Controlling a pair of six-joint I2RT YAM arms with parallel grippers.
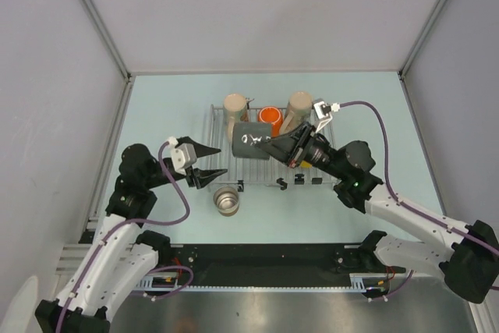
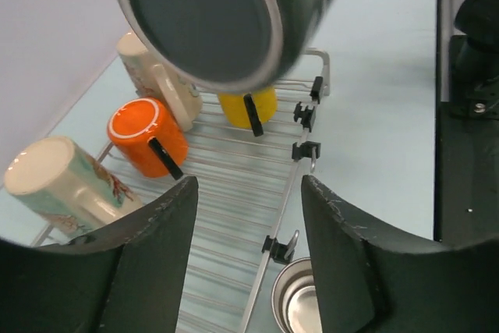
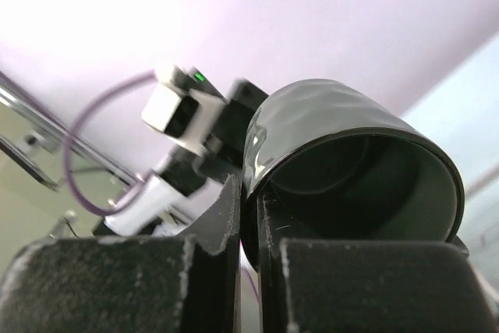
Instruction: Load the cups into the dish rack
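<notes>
Evidently a robotics lab cell — boxed in by plain grey panels (image 1: 273, 5) on aluminium posts (image 1: 94, 17), pale blue tabletop (image 1: 164, 107) under the left gripper (image 1: 222, 160).

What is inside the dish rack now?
The dish rack holds a cream mug, a second cream mug, an orange mug and a yellow mug. The dark mug, pinched above by the right gripper, covers part of the yellow mug and the far bars.

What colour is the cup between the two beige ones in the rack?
The cup is orange; the left wrist view shows it best.
</notes>
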